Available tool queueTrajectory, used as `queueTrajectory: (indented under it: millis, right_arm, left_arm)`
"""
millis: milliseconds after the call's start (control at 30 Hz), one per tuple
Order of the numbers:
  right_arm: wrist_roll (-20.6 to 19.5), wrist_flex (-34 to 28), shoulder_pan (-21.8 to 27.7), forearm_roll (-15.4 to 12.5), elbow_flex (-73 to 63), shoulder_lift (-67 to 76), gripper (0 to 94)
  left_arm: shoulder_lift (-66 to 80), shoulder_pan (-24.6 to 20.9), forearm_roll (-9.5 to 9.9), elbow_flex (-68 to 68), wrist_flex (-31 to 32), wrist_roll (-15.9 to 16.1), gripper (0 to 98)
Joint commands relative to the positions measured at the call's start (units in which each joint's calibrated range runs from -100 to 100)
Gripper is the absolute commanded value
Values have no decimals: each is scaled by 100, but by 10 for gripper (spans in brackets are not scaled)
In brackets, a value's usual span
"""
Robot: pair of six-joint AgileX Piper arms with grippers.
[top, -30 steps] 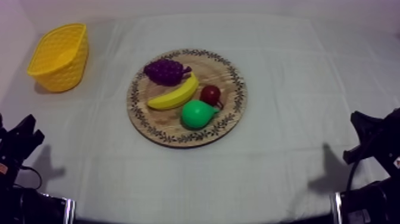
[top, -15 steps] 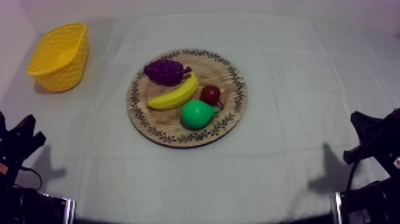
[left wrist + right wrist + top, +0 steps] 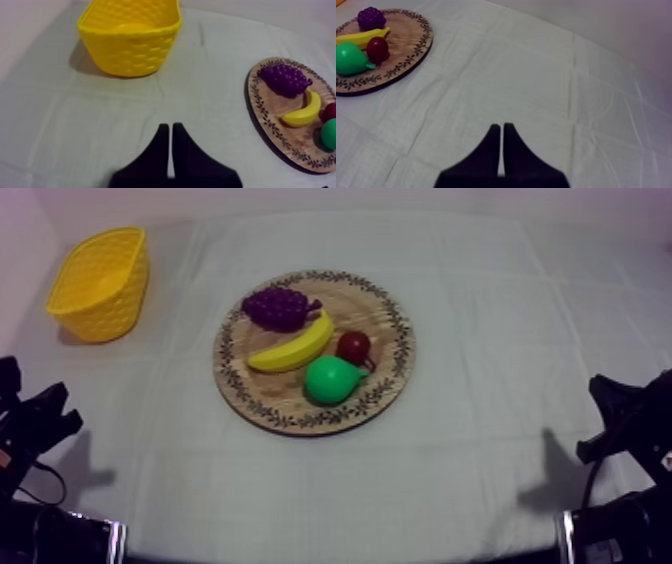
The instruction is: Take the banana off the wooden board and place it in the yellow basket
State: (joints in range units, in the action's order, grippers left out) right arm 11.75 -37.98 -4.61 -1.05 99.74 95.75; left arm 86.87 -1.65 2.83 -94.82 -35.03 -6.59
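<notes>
Curved yellow toy banana (image 3: pixel 293 348) sits on the round patterned wooden board (image 3: pixel 397 316); left gripper (image 3: pixel 167 128), handier to the yellow lattice basket (image 3: pixel 103 316) I'd say, is starting to move and right gripper (image 3: pixel 500 128) sits parked, both with fingers closed on nothing.

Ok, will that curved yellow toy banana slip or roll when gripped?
Probably stiff and slippery: the curved yellow toy banana looks like smooth plastic. It lies flat on the round wooden board, so rolling seems unlikely. A push might knock it against the purple grapes beside it.
</notes>
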Motion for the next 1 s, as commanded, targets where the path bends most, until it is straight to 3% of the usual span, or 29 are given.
queueTrajectory:
  millis: [0, 267, 500, 967]
  right_arm:
    - [-10, 8, 2, 0, 4, 1, 4]
    - [-8, 8, 2, 0, 4, 1, 4]
    - [-10, 8, 2, 0, 4, 1, 4]
    - [-10, 8, 2, 0, 4, 1, 4]
  left_arm:
    - [-981, 112, 95, 527, -193, -362, 0]
    - [-3375, 413, 159, 3104, -1695, -931, 0]
    - [-5109, 899, 170, 5149, -2597, -984, 0]
    - [-7993, 2645, 230, 8901, -4150, -1205, 0]
